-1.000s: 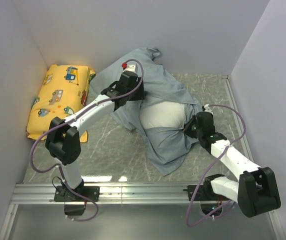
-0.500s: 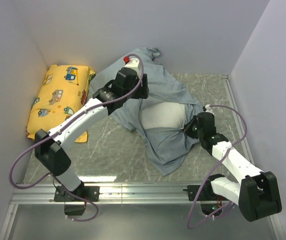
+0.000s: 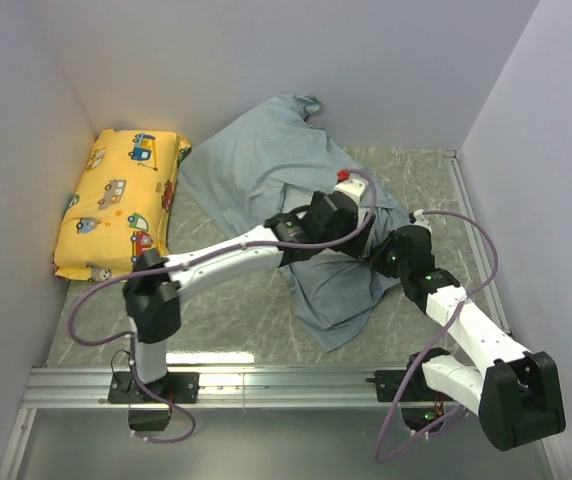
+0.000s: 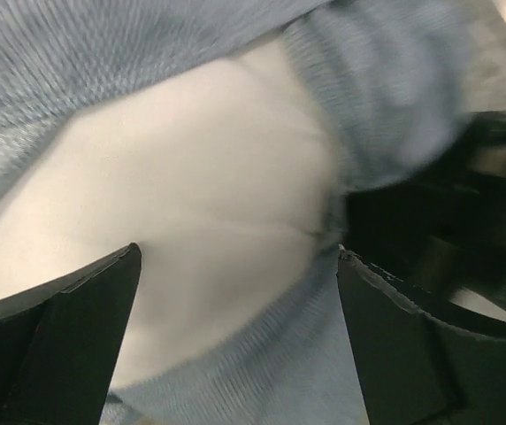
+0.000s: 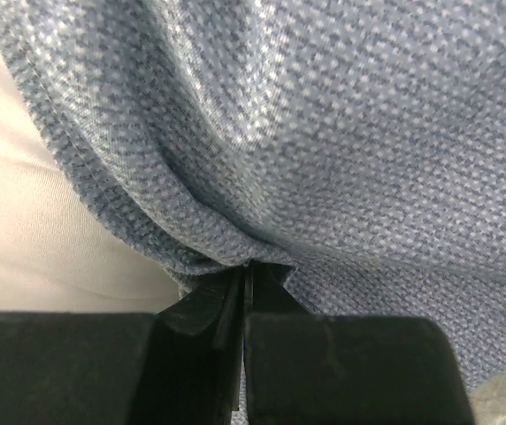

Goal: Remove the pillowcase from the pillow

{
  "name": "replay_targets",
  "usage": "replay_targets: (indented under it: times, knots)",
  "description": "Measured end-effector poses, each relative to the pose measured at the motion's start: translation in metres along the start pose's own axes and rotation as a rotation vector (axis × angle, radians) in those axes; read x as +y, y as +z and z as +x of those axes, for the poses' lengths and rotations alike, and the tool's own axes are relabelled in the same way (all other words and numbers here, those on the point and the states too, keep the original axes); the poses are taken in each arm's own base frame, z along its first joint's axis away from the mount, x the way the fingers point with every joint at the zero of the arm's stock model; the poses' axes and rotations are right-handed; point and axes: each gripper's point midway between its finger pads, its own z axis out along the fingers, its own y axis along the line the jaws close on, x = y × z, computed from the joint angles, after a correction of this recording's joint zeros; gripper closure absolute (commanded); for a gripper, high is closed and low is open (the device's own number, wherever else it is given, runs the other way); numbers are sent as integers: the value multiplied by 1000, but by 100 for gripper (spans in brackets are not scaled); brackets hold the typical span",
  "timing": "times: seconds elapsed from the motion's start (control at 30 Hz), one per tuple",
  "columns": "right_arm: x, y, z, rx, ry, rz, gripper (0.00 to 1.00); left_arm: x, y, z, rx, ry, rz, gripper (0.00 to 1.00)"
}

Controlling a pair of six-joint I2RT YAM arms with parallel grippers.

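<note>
The right claw (image 5: 246,274) is pinched tight on a fold of the pillowcase (image 5: 368,133). Its two black fingers press together, with blue-grey weave bunched between the tips. Just left of that fold in the right wrist view, the white pillow (image 5: 23,221) shows bare beside the stitched hem of the cloth.

The left claw (image 4: 237,257) is spread wide, one dark finger on each side of a rounded bulge of the pillow. This view is blurred, so it is unclear whether the fingers touch the pillow or hang just above it. Blue-grey cloth wraps around the top and right of the bulge.

From above, the two claws sit close together near the middle of the desk (image 3: 226,300), which has a grey marbled top. The left arm reaches across from the near left and the right arm comes in from the near right. The pillowcase lies rumpled in a long heap running from the back wall down toward the near edge. A yellow cushion (image 3: 116,200) printed with cartoon vehicles lies along the left wall, its far corner near the cloth.
</note>
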Motion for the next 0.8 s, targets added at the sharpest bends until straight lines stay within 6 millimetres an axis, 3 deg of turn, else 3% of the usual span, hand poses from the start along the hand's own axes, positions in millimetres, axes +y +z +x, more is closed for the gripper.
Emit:
replay_targets:
  times: [0.13,0.23,0.3,0.33,0.43,0.67,0.8]
  knots:
    - [0,-1,0,-4,11,-2,100,22,43,36,53,32,-131,1]
    - [-1,-1,1,-5,15,2,100,29,59,40,54,39,-178,1]
    - [-3,0,1,-10,16,9,100,26,65,32,39,33,-187,18]
    - [-4,0,0,-15,16,11,100,25,68,26,29,30,-191,49]
    - [-2,-2,-5,-39,19,4,100,26,75,13,15,22,-197,99]
    - [-5,-3,-11,-63,21,17,100,46,74,1,33,-53,-142,100]
    - [-9,0,-13,-56,34,29,100,76,47,-12,48,-161,-78,100]
